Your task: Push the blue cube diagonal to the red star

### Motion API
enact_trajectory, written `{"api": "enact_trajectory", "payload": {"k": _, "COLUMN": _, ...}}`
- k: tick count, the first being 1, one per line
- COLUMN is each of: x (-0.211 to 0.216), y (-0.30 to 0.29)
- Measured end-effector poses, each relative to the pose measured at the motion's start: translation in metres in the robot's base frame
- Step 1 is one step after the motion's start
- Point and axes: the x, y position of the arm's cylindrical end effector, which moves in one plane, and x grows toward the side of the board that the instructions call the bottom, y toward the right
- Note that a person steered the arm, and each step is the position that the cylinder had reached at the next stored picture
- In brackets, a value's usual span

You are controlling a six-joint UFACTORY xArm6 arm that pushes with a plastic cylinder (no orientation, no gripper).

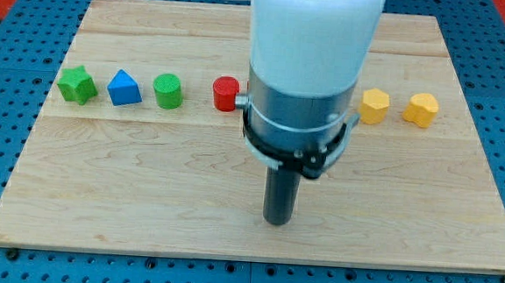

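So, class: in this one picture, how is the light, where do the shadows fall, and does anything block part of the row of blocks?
Camera view: soft, even light, no strong glare on the wooden board; only faint shadows at the blocks; my tip is sharp, below the row; the white arm hides the row's middle between the red block and a yellow block.

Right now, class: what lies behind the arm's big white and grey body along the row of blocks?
The arm's body hides the row between the red block and the nearer yellow block. The red block's right edge is covered. Any blocks behind it cannot be seen.
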Motion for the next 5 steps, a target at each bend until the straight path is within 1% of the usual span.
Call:
{"api": "enact_trajectory", "payload": {"k": 3, "x": -0.099, "y": 0.009}}
{"api": "enact_trajectory", "payload": {"k": 5, "x": -0.177, "y": 0.035}}
